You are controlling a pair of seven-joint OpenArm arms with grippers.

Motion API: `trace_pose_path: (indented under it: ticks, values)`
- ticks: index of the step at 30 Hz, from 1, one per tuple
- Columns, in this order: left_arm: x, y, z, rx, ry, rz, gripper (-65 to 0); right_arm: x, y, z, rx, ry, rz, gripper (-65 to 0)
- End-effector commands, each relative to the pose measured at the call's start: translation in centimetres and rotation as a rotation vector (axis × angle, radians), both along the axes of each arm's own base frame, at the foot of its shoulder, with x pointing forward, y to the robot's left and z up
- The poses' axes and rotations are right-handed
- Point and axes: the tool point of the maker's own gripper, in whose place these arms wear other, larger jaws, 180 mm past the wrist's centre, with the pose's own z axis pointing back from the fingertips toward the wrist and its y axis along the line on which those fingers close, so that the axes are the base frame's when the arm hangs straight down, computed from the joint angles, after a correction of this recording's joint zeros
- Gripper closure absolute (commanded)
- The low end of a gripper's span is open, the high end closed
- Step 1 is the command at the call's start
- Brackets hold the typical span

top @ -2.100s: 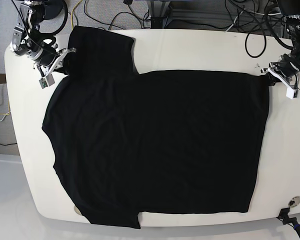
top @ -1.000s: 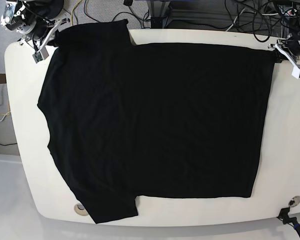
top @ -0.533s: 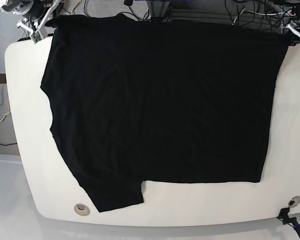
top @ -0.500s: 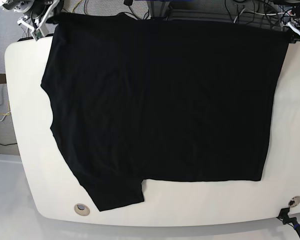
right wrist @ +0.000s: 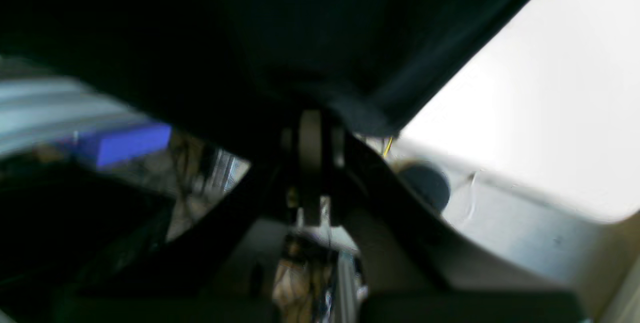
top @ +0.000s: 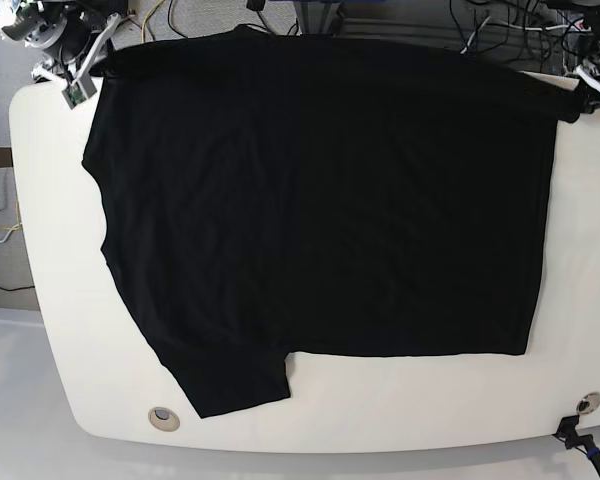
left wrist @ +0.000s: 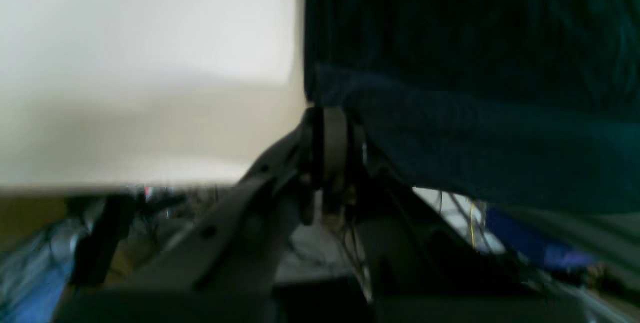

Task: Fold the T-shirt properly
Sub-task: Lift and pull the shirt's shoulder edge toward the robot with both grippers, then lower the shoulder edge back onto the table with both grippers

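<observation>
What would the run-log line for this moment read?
step: spreading | left gripper: shut on T-shirt corner | right gripper: shut on T-shirt corner | fold: not begun

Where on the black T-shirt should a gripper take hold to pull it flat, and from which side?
Grip the black T-shirt at its two far-edge corners, coming from the table's far side. That edge is straight, and the left gripper and right gripper already pinch there.

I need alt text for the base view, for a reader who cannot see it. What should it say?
A large black T-shirt lies spread over a white table, covering most of it. The right gripper and the left gripper each hold a far corner of the shirt at the table's back edge; one sleeve points toward the near edge.
</observation>
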Motion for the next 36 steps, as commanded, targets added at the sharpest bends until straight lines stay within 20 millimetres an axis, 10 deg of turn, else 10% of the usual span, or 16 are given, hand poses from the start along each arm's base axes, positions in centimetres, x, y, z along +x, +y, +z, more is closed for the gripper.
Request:
trace_pose_path:
  ticks: [1,21,36]
  values:
    - [2.8,0.6,2.1,0.022,-0.098,0.017,0.0,3.5,0.1,1.9,0.003,-0.125,0.026,0.0]
    - [13.6,-0.7,4.0,0.042,-0.293,0.015,0.0,18.6,-2.2,2.2,0.138,-0.372,-0.094,0.0]
    - [14.3,-1.1,2.1,0.089,-0.262,0.000,0.0,18.2,-3.7,1.6,0.133,-0.371,-0.126,0.0]
